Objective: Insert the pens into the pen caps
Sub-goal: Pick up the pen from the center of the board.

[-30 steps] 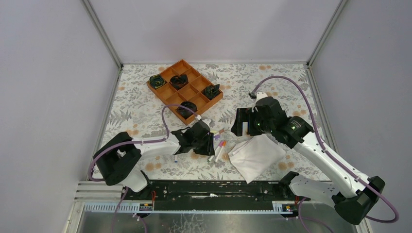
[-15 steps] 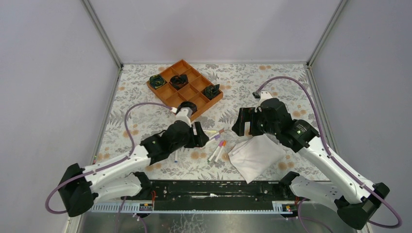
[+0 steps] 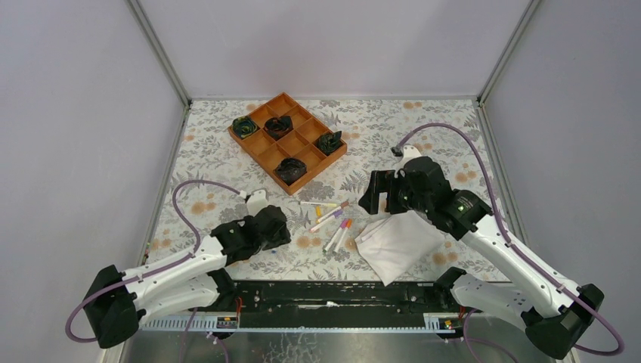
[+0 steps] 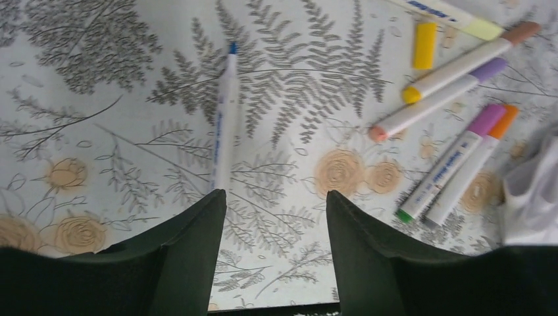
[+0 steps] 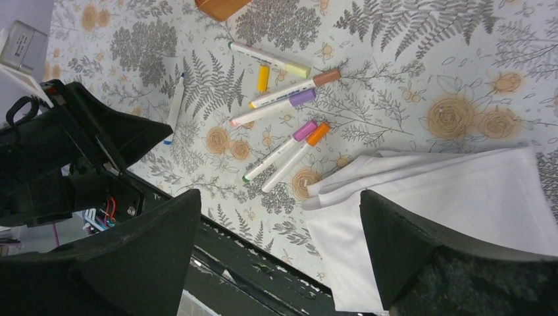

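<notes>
On your desk [image 3: 423, 128], the white cloth [image 3: 399, 242] lies near the right jaws, which are spread wide and empty. Your left jaws, well left of the cloth, gape empty too. The pens [image 4: 460, 66] lie just left of the cloth, with a loose yellow cap [image 4: 426, 45] among them.

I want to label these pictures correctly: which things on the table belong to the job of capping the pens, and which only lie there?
For the job:
pens in a group
blue-tipped pen, lying apart
yellow cap, loose

Only lying there:
cloth
tray
dark bundles in four of its compartments
</notes>
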Controlling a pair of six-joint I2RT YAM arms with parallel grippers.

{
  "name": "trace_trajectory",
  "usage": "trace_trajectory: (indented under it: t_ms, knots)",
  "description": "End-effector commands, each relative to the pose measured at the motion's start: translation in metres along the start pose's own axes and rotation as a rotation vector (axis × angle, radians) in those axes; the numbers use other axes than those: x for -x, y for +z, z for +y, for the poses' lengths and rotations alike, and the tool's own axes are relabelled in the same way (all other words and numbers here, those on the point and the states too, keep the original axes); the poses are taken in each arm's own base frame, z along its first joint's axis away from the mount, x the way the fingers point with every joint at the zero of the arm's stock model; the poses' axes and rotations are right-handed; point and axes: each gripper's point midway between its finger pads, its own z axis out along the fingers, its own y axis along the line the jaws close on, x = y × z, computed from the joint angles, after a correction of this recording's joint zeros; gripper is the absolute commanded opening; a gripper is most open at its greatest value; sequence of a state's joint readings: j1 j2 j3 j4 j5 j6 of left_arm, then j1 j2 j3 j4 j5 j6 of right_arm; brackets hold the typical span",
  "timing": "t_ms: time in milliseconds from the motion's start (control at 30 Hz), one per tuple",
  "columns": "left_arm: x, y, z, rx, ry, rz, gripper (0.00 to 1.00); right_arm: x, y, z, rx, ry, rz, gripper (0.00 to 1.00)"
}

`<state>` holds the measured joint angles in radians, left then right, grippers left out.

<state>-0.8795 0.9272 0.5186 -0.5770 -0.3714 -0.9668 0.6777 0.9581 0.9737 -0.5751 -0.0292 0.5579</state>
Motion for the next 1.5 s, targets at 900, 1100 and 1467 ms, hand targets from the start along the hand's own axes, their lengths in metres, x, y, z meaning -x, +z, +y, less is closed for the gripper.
trace_trajectory:
  t_ms: [900, 1100, 1467]
  knots:
    - [-0.007, 0.039, 0.037, 0.179, 0.032, 0.063, 0.25, -0.01, 0.02, 0.013, 0.081, 0.071, 0.035, 0.94]
    - [-0.011, 0.042, 0.04, 0.191, 0.047, 0.08, 0.12, -0.012, 0.021, 0.012, 0.08, 0.077, 0.038, 0.94]
    - [-0.004, 0.021, -0.046, -0.25, 0.188, 0.068, 0.0, -0.022, 0.027, 0.029, 0.199, 0.16, 0.05, 0.95]
